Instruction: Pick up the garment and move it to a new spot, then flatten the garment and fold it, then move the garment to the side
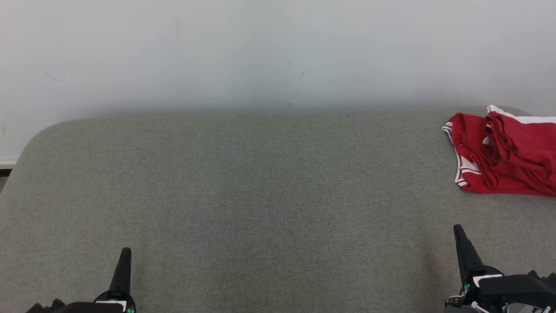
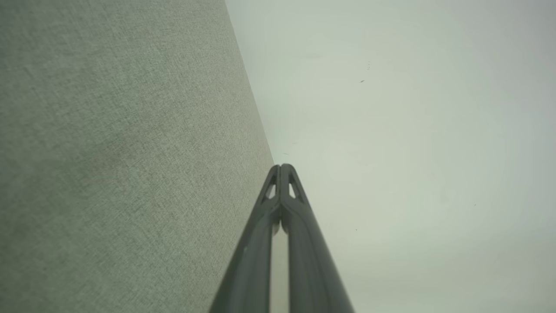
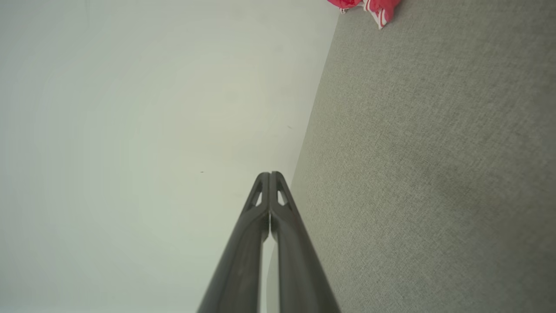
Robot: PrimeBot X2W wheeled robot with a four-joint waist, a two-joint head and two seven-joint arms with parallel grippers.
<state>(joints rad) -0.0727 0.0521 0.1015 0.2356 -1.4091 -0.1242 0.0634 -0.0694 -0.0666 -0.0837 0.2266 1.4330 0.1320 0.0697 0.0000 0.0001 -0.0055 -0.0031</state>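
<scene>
Head view: a red garment (image 1: pixel 506 152) with white trim lies crumpled at about 3 o'clock on the grey cloth-covered table (image 1: pixel 260 195). It is close to the table's far edge and is cut off by the picture's right border. It lies free of both grippers.

Left gripper (image 1: pixel 126 252) sits at 7 o'clock over the near part of the table, fingers pointing toward 12 o'clock. Right gripper (image 1: pixel 457 229) sits at 5 o'clock, tilted slightly toward 11 o'clock. It is well apart from the garment, which lies beyond it toward 1 o'clock.

Left wrist view: the two dark fingers are pressed together at the tips and pinch nothing. The table lies to one side and a pale wall (image 2: pixel 412 130) to the other.

Right wrist view: the fingers are likewise pressed together and hold nothing. A corner of the garment shows at 1 o'clock, on the table by its far edge.
</scene>
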